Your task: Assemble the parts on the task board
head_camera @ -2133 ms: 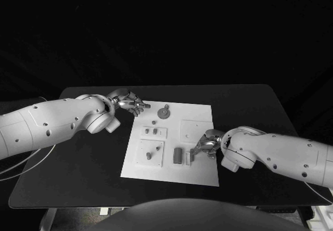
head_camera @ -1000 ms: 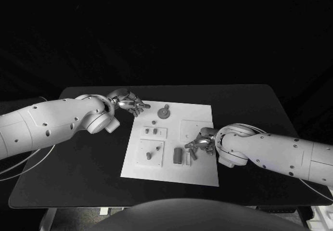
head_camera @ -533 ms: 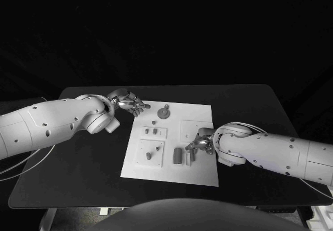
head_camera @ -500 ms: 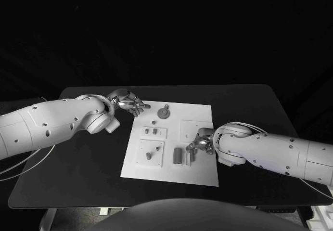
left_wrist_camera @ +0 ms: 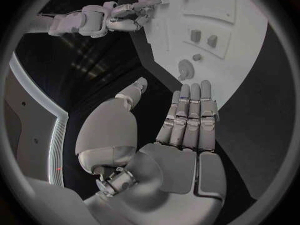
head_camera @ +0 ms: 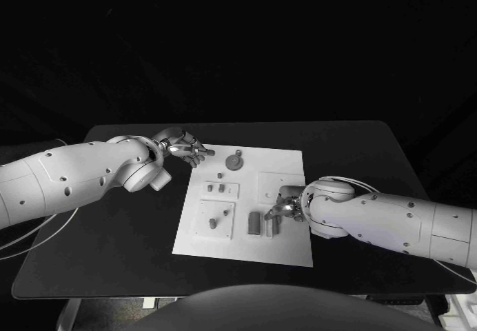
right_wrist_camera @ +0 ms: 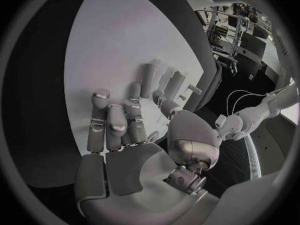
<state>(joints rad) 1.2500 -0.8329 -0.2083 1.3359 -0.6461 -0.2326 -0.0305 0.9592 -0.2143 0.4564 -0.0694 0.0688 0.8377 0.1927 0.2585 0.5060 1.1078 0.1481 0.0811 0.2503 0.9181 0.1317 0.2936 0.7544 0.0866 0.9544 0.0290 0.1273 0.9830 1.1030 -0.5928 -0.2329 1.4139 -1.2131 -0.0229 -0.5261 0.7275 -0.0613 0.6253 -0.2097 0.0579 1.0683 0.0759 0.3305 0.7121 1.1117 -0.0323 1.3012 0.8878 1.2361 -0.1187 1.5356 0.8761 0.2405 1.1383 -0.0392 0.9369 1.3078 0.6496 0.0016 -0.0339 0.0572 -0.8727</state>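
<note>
The head camera is looking steeply down from above at the oblong black desk (head_camera: 119, 234), taking in the flat white rectangular task board (head_camera: 243, 241) from some way off. Each wrist camera is sitting close behind its own silver hand, the left hand (left_wrist_camera: 187, 120) and the right hand (right_wrist_camera: 119, 130), facing along the fingers toward that same board, which all three views are sharing.

Dim overall; task board (head_camera: 243, 200) brightest w/ mild glare, bench (head_camera: 119, 227) near-black, bg lost in dark. Wrist views: heavy fisheye bend, dark vignette at rim, soft shadows under fingers (right_wrist_camera: 112, 130).
</note>
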